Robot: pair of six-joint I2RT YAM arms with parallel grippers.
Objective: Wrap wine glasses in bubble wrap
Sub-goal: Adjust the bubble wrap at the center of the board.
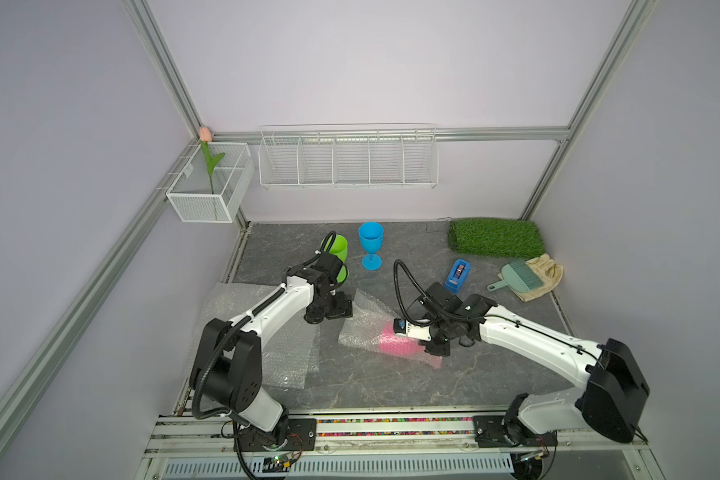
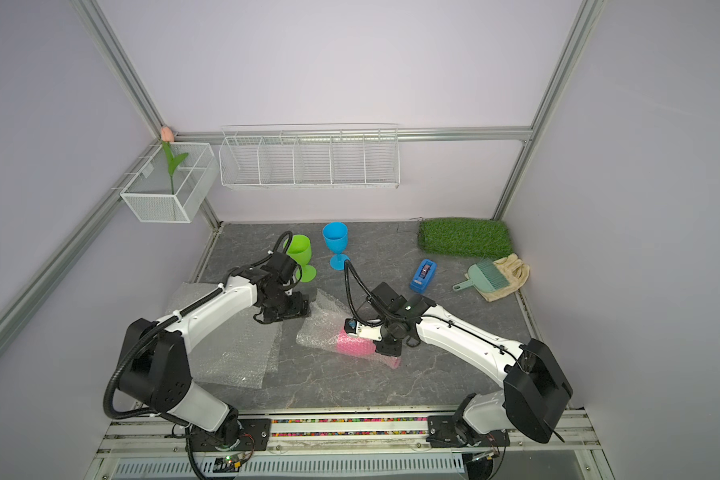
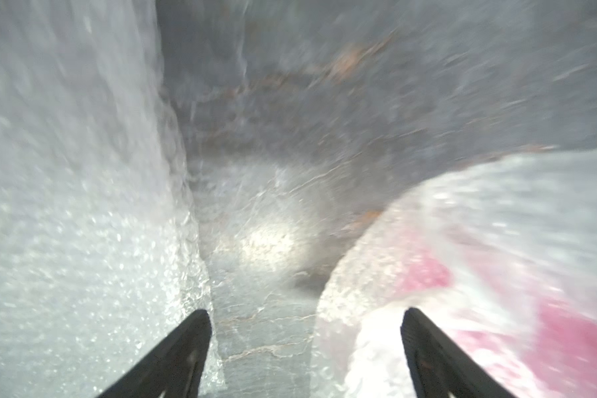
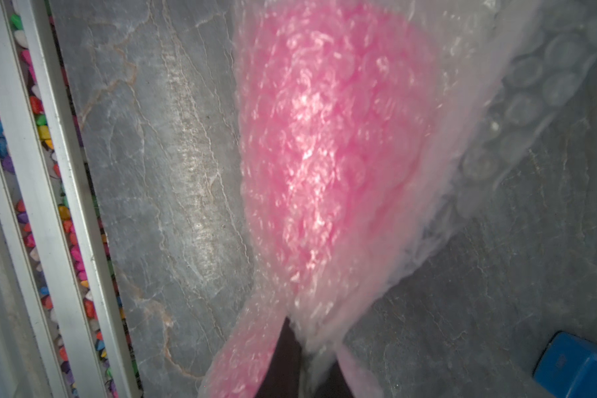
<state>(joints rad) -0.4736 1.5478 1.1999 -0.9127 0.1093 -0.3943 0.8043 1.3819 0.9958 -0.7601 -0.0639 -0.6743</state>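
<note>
The pink wine glass (image 1: 393, 345) (image 2: 350, 345) lies on its side, rolled in bubble wrap (image 1: 362, 328) (image 4: 335, 144). My right gripper (image 1: 435, 351) (image 2: 389, 348) (image 4: 304, 361) is shut on the twisted wrap at the glass's narrow end. My left gripper (image 1: 329, 311) (image 2: 285, 309) (image 3: 305, 330) hangs open just left of the wrap's loose flap (image 3: 479, 213), holding nothing. More flat bubble wrap sheets (image 1: 229, 307) (image 2: 233, 353) (image 3: 66, 206) lie under my left arm. The blue wine glass (image 1: 371, 245) (image 2: 336, 243) stands upright at the back. The green wine glass (image 1: 338, 249) (image 2: 301, 249) is partly hidden by my left wrist.
A blue tape dispenser (image 1: 458, 276) (image 4: 576, 368) lies right of the wrapped glass. Behind it is a green grass mat (image 1: 495, 237); right of the dispenser are a teal dustpan brush (image 1: 516, 279) and a beige cloth (image 1: 547, 274). White wire baskets (image 1: 348, 160) hang on the back wall. A metal rail (image 4: 42, 206) runs along the front edge.
</note>
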